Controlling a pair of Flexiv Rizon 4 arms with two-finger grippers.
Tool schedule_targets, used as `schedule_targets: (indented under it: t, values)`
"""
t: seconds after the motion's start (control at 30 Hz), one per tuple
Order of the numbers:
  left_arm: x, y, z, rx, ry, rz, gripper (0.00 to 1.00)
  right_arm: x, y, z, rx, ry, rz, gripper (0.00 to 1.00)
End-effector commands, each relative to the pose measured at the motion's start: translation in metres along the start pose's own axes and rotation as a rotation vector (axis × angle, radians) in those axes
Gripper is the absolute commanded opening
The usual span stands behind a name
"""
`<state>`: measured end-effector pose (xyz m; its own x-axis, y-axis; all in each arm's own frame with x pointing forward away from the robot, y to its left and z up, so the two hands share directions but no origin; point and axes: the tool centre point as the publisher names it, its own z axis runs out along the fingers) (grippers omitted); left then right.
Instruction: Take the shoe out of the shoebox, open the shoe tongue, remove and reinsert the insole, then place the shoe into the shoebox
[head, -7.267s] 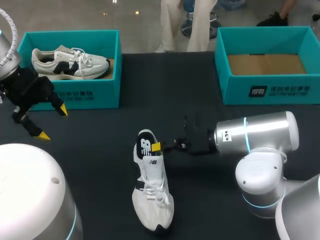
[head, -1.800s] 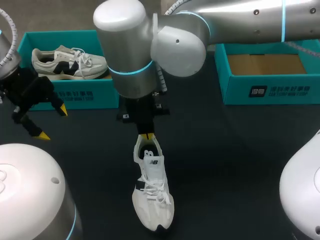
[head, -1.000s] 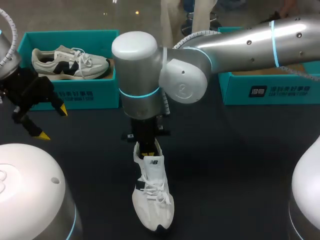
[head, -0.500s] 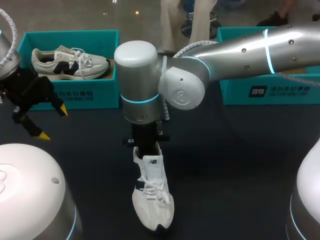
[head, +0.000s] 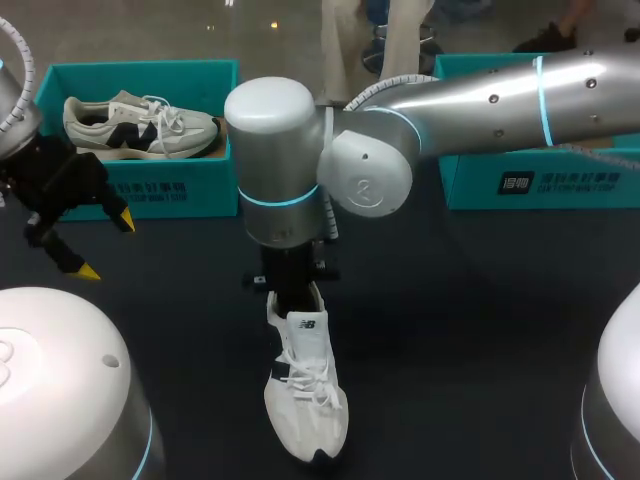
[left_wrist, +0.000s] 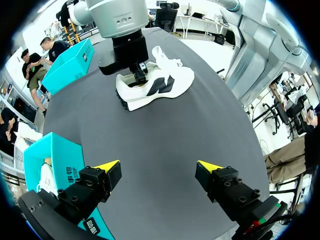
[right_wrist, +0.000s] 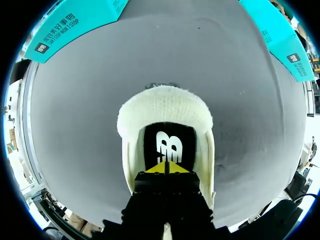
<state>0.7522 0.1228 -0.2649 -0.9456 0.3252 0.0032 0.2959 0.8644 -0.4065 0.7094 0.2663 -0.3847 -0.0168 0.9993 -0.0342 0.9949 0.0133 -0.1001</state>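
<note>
A white shoe (head: 308, 395) lies on the dark table, toe toward the front edge. My right arm reaches over from the right, and its gripper (head: 291, 297) points straight down into the shoe's opening at the heel. In the right wrist view the right gripper (right_wrist: 166, 167) is shut, its yellow tips pressed together against the black insole (right_wrist: 169, 142) just inside the white heel collar (right_wrist: 165, 107). My left gripper (head: 100, 245) hangs open at the table's left, well away from the shoe (left_wrist: 160, 85). It shows wide open (left_wrist: 159, 166) in its own view, with nothing between its fingers.
At the back left stands a teal shoebox (head: 215, 185) with a second shoe (head: 140, 125) inside. Another teal shoebox (head: 530, 180) at the back right shows a bare cardboard bottom. Open tabletop (head: 450, 330) lies to the right of the shoe.
My right gripper has sunk a little deeper into the shoe's opening, and its yellow tips no longer show from above. The left arm and the shoe have stayed put.
</note>
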Motion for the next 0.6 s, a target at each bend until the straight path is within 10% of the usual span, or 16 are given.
schedule_targets:
  t: [0.03, 0.6]
  values:
    - [0.001, 0.0, 0.0, -0.001, 0.0, 0.0, 1.0, -0.006, -0.003, -0.021, -0.004, -0.008, -0.002, 0.0]
    - [0.001, 0.0, 0.0, -0.001, 0.0, 0.0, 1.0, -0.011, -0.022, -0.023, 0.047, 0.025, 0.02, 0.0]
